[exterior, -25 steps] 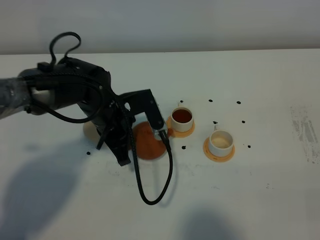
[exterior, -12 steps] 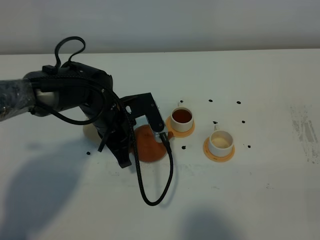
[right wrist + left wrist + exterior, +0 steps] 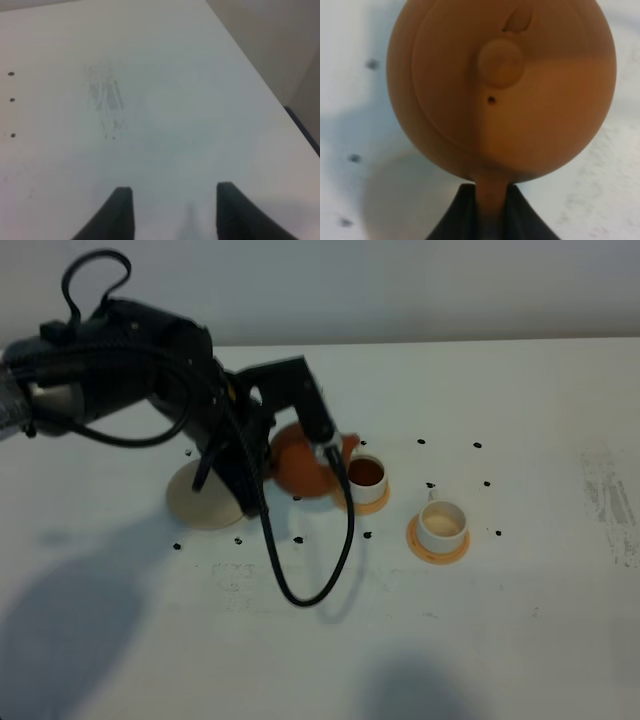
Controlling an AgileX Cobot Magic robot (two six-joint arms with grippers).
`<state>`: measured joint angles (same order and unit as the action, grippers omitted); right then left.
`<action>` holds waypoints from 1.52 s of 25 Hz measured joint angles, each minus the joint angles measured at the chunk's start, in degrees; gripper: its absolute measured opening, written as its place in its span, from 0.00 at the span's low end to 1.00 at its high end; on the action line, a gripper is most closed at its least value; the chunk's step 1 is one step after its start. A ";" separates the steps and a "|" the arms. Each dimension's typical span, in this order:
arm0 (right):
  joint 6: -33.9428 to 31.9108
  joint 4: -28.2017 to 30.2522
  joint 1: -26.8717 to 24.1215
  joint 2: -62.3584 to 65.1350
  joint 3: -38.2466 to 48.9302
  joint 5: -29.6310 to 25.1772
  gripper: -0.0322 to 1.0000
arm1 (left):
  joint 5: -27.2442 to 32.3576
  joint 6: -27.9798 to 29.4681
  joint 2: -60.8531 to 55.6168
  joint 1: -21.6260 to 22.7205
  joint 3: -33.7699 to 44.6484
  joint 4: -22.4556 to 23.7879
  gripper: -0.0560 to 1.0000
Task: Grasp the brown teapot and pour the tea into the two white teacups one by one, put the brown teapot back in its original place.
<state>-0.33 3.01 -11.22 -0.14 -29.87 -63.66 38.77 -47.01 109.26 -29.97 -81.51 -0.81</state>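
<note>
**White table: teapot aloft**

Over the white table (image 3: 540, 640), the left gripper (image 3: 489, 192) is clamped shut on the straight side handle (image 3: 490, 181) of the brown teapot (image 3: 500, 90). The pot appears lifted, its spout (image 3: 347, 447) beside the filled teacup (image 3: 365, 474). The right gripper (image 3: 173, 189) is held wide apart, empty. Tea could be spilled if the pot is tilted before the second teacup (image 3: 442, 522) is reached. The spout is hidden in the left wrist view; the beige disc (image 3: 197, 508) is partly covered by the arm (image 3: 120, 390).
</note>
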 joint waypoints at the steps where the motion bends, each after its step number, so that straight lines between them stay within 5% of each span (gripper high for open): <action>1: 0.00 0.00 0.00 0.00 0.00 0.00 0.42 | 0.22 0.00 0.00 -0.07 -1.10 0.25 0.14; 11: 0.33 0.00 0.00 0.00 0.00 0.00 0.42 | 7.60 -0.84 7.57 -3.53 -14.99 3.08 0.14; 22: 0.00 0.00 0.00 0.00 0.00 0.00 0.42 | 10.71 -13.05 16.49 -7.02 -27.61 3.51 0.14; 38: 0.33 0.00 0.00 0.00 0.00 0.00 0.42 | 5.69 -25.48 19.68 -8.09 -27.87 7.53 0.14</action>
<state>0.00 3.01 -11.22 -0.14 -29.87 -63.66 44.46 -72.48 128.94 -38.05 -109.38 6.72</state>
